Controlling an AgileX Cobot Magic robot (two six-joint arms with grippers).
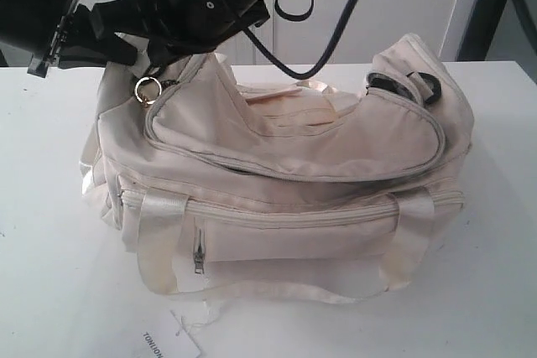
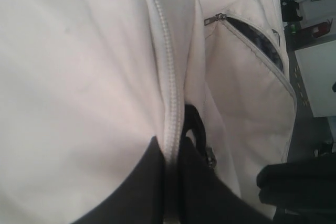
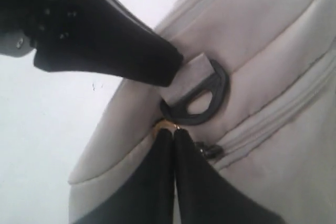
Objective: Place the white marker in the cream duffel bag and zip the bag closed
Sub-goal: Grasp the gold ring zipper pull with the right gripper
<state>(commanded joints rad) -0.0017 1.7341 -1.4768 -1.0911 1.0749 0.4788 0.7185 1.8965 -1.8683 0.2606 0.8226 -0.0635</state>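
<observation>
- On the white table (image 1: 50, 207), white wall (image 1: 419, 6) at 12 o'clock, I see the cream duffel bag (image 1: 285, 173) centred.
- Right gripper (image 3: 169, 129) at its 10 o'clock pinches the gold ring zip pull (image 3: 161, 124) tight.
- Left gripper (image 2: 172, 150) clamps its zip seam (image 2: 168, 77).

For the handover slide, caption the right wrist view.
Shut right gripper at gold ring zip pull, beside cream fabric duffel bag's black D-ring.
</observation>
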